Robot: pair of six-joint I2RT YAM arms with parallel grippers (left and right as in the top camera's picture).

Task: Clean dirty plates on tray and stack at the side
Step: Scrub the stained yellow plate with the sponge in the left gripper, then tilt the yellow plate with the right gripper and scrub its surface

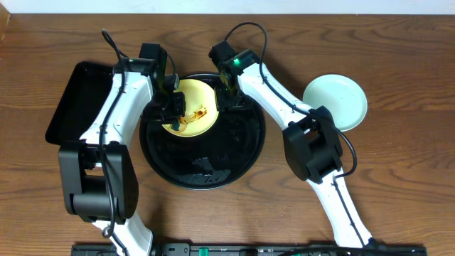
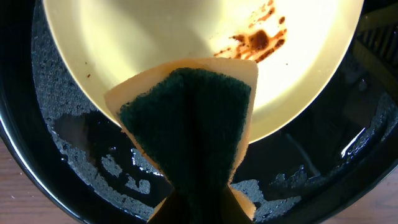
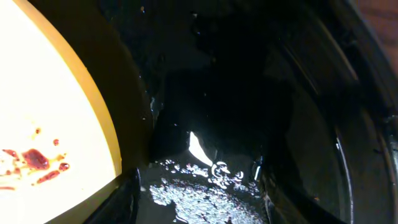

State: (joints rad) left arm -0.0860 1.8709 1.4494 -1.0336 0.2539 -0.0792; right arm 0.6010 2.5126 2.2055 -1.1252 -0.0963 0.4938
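Left tool (image 1: 172, 112) pinching rough green sponge (image 2: 189, 130) | right tool (image 3: 199, 199) parted, empty | glossy yellow plate (image 2: 186, 31) smeared

You've got 2 small round plates: 1 pale yellow plate (image 1: 202, 96), 1 pale mint-green plate (image 1: 335, 102). 2 trays: 1 large round glossy black tray (image 1: 238, 146), 1 rectangular black tray (image 1: 75, 96). 1 yellow sponge w/ dark green scrub pad (image 2: 193, 124). 2 white-&-black robot arms (image 1: 114, 117) (image 1: 274, 92).

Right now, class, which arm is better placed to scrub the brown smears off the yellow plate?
Left. The left pincer is shut on the sponge, which overlaps the yellow plate at its rim near the smears. The right pincer is open, holding nothing, beside the plate over the tray.
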